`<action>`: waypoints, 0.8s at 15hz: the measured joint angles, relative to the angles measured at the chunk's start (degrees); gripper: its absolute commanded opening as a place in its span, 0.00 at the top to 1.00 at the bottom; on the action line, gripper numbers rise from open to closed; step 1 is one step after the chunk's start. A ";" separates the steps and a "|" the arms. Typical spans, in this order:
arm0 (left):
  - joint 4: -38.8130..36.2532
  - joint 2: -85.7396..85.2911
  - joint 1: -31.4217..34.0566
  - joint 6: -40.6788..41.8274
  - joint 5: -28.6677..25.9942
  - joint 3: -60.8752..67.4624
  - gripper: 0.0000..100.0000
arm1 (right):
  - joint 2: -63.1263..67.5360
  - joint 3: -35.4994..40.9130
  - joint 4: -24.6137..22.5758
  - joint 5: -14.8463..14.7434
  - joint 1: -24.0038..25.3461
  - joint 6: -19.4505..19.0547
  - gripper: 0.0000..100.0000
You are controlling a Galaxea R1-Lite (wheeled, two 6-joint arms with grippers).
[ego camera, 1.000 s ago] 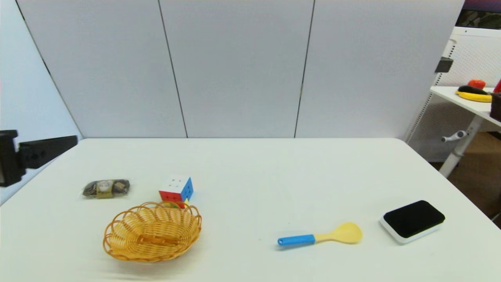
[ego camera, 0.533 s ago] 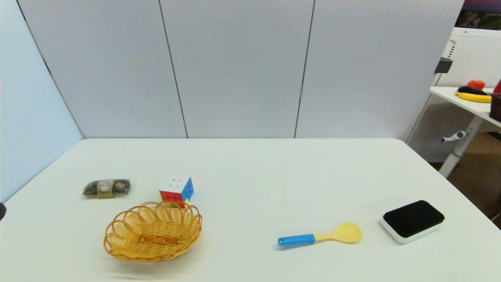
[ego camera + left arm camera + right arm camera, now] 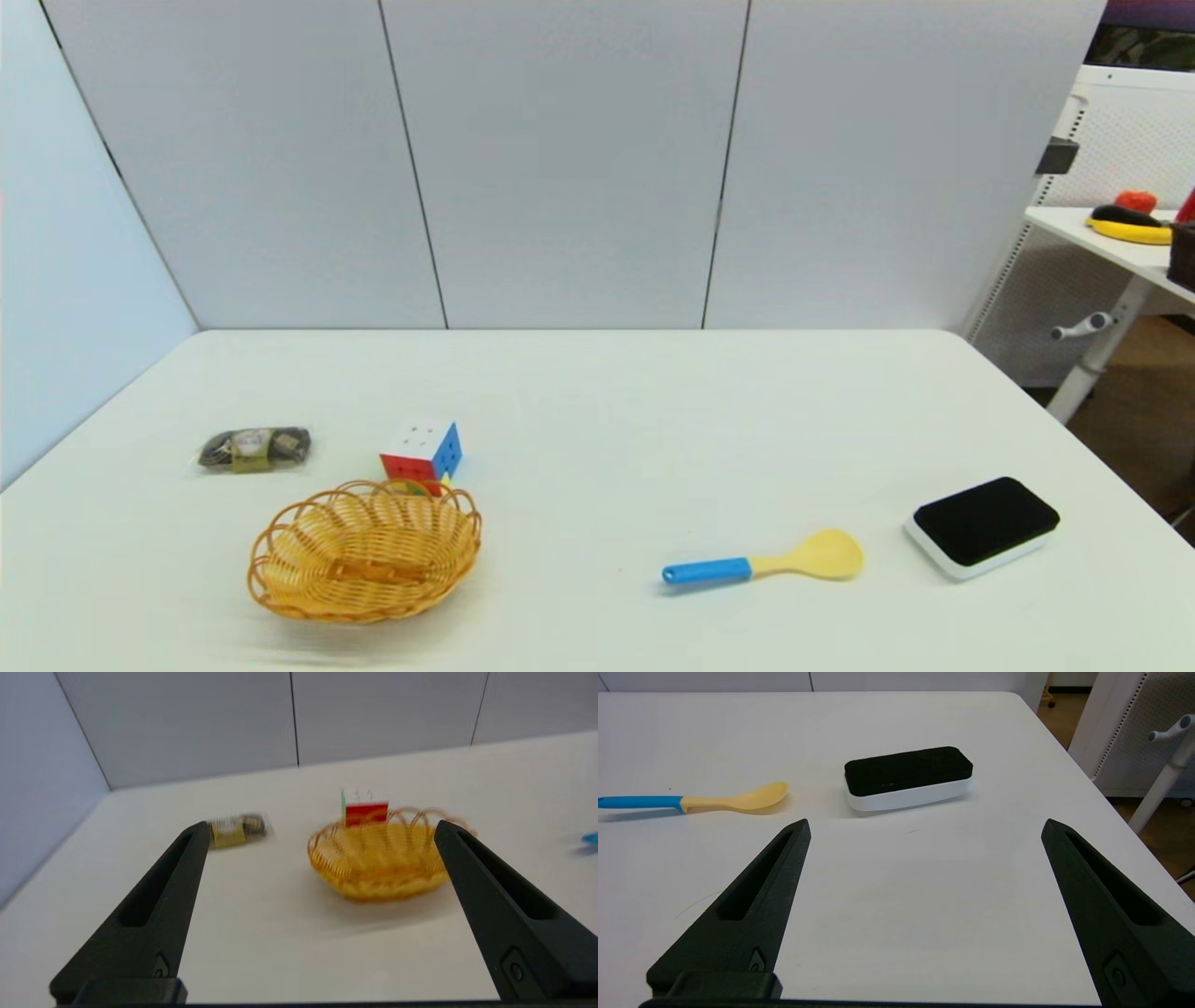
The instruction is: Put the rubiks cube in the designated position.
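The rubiks cube point(image 3: 422, 454) rests on the white table just behind the wicker basket point(image 3: 364, 551), white face up, red and blue sides showing. In the left wrist view the cube point(image 3: 366, 809) peeks over the far rim of the basket point(image 3: 378, 858). My left gripper point(image 3: 322, 828) is open and empty, short of the basket on its near side. Out of the head view, my right gripper point(image 3: 924, 826) hangs open and empty over the right part of the table.
A small wrapped packet point(image 3: 254, 449) lies left of the cube. A blue-handled yellow spoon point(image 3: 766, 563) and a black-and-white eraser block point(image 3: 985, 525) lie on the right. A side table with fruit point(image 3: 1130, 222) stands beyond the right edge.
The left arm, seen at the head view's left edge a second ago, has dropped out of that view. Cube, basket and the other objects have not moved.
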 measured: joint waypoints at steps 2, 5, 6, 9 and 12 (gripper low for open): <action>-2.12 -2.52 -0.16 -0.05 2.54 5.92 0.00 | 0.00 0.00 0.00 -0.02 0.00 0.00 0.00; 3.05 -3.91 -0.22 -1.16 7.91 8.29 0.00 | 0.00 0.02 0.00 -0.02 0.00 0.02 0.00; 3.57 -4.11 -0.22 -2.10 8.17 8.35 0.00 | 0.00 0.02 0.02 -0.02 0.00 0.00 0.00; 3.11 -4.25 -0.22 -2.51 8.19 8.64 0.00 | 0.00 0.02 0.00 -0.02 0.00 0.00 0.00; 2.57 -4.30 -0.22 -2.58 8.16 8.77 0.00 | 0.00 0.02 0.00 -0.02 0.00 0.00 0.00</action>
